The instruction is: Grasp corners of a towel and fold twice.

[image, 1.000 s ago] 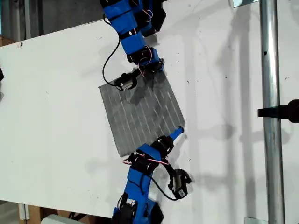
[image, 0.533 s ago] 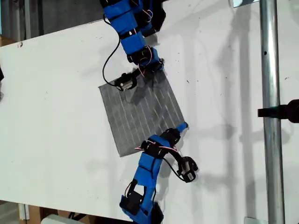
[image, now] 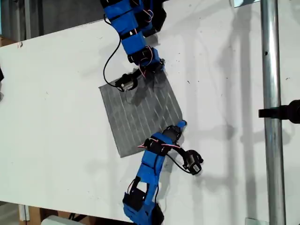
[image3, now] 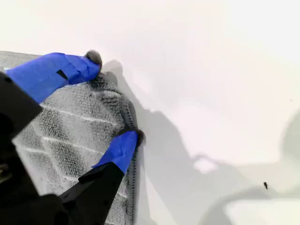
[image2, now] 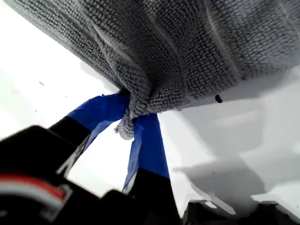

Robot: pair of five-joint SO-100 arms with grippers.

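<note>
**Towel flat on the tabletop, no fold made yet; corner grasps half done.**
On the white tabletop (image: 56, 93) the grey striped towel (image: 140, 110) lies spread in a single layer near the middle of the exterior view, a blue arm at each of two neighbouring corners on its far and right-hand sides in that view. My first claw (image2: 136, 115) is clamped on one corner (image2: 129, 124), the fabric bunched between its jaws. My second claw (image3: 114, 97) stands spread, jaws astride the other corner (image3: 123, 112), not yet pinched. By these pictures, that second grasp and both folds remain to be done.
</note>
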